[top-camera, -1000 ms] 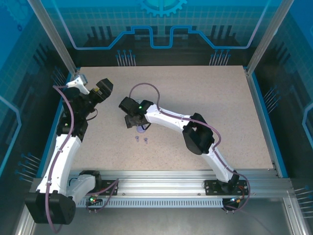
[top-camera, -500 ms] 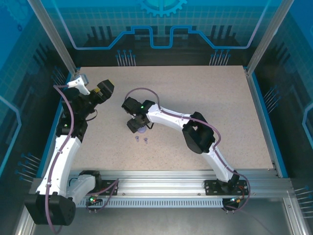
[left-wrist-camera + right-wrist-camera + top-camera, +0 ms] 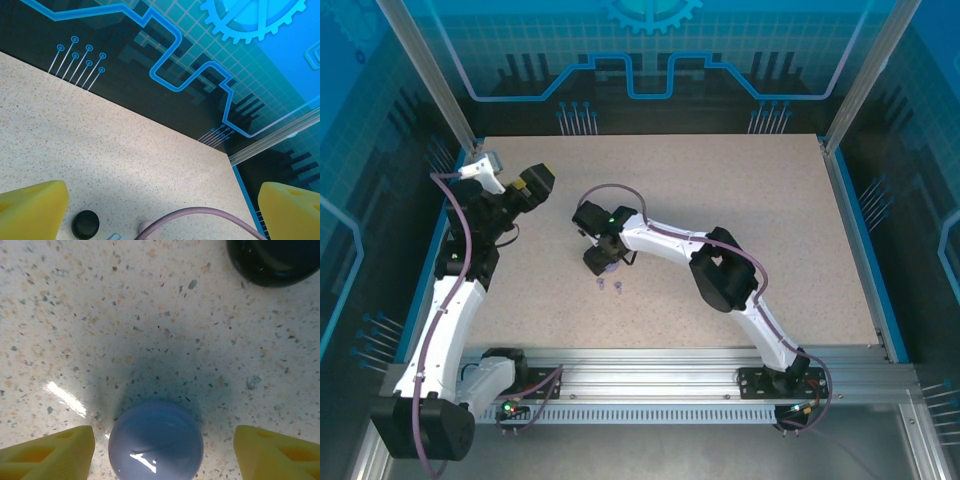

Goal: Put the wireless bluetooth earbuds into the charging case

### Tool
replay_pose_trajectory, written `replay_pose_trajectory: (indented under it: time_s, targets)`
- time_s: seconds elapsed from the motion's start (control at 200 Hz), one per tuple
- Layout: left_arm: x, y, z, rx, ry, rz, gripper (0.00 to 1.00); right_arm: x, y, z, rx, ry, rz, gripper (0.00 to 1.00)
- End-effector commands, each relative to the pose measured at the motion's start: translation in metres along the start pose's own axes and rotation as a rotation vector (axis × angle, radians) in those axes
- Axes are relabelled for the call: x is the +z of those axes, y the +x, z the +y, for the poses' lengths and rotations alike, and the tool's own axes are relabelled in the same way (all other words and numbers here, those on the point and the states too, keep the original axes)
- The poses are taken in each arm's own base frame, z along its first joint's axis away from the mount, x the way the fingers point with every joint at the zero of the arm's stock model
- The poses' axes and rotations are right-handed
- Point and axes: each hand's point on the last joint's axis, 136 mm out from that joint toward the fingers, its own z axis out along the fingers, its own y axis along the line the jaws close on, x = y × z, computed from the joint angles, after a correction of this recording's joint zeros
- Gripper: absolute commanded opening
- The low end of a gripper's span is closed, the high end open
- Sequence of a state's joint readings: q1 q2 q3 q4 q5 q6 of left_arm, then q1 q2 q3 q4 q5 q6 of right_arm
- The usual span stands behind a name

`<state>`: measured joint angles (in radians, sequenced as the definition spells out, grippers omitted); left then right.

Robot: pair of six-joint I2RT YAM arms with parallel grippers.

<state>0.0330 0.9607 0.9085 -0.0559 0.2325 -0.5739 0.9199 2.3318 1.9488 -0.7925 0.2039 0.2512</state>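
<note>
**A:** What has changed?

**B:** Over the last second the right gripper (image 3: pixel 603 262) has slid toward the near edge and come down. It now sits over the lilac case (image 3: pixel 156 440). The left gripper (image 3: pixel 535 183) has barely shifted.

**A:** How does the right arm lie?

**B:** The right arm (image 3: pixel 720 280) runs from its base at the near right and bends at the elbow. Its forearm reaches left to mid-table, with the wrist pointing down.

**A:** Is it gripping?

**B:** No. In the wrist view its yellow fingers (image 3: pixel 47 452) stand apart on either side of the lilac case. There is a gap on each side, so it is released.

**A:** And the other arm?

**B:** The left arm (image 3: pixel 450 300) rises along the left edge. Its gripper is held up over the far-left part of the table (image 3: pixel 770 220), spread wide with nothing between the fingers.

**A:** Where are the earbuds?

**B:** Two lilac earbuds (image 3: pixel 601 285) lie loose on the table, close together, just on the near side of the right gripper. They are outside the case. A black case (image 3: pixel 272 260) sits farther out on the table, apart from the lilac one.

**A:** What about the surface and the room?

**B:** The table is pale and speckled with blue edging. Around it stands a dark wall (image 3: pixel 165 75) with blue circuit lines and a gear. A metal rail (image 3: pixel 650 380) at the near edge carries both bases. A purple cable (image 3: pixel 200 215) arcs across the bottom of the left wrist view.
</note>
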Motion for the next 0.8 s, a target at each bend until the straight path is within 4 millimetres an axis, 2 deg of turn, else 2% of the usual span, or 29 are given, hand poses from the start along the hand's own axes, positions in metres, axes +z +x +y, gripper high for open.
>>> replay_pose_trajectory:
  time_s: [0.0, 0.25, 0.475, 0.795]
  targets:
    - [-0.006, -0.011, -0.016, 0.029, 0.048, -0.022, 0.99, 0.019, 0.017, -0.003, -0.020, -0.001, 0.067, 0.74]
    - [-0.006, -0.011, -0.016, 0.031, 0.049, -0.021, 0.99, 0.027, 0.022, -0.005, -0.016, 0.004, 0.088, 0.72]
    - [-0.006, -0.011, -0.016, 0.031, 0.051, -0.020, 0.99, 0.032, 0.026, -0.006, -0.011, 0.008, 0.103, 0.66]
    - [-0.004, -0.008, -0.016, 0.031, 0.056, -0.012, 0.99, 0.025, 0.029, -0.012, -0.002, 0.013, 0.103, 0.58]
